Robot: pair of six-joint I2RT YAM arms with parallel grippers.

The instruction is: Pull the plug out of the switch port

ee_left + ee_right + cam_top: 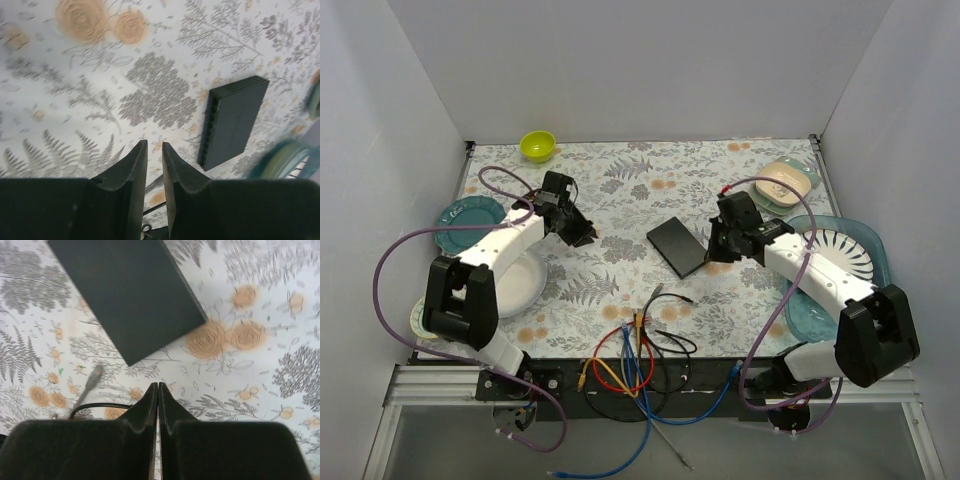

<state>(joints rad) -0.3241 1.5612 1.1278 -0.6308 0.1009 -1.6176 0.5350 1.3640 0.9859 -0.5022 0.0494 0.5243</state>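
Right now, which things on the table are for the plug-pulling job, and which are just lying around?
For the job: switch; grey plug on its black cable, lying loose near the switch.

Just lying about: green bowl; white bowl; teal plate; striped plate; cream dish; coloured cables at the table's near edge.

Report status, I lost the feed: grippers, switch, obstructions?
Left gripper slightly open, empty. Right gripper shut, empty. Switch flat mid-table, no plug seen in it. Loose cable nearby, nothing blocking.
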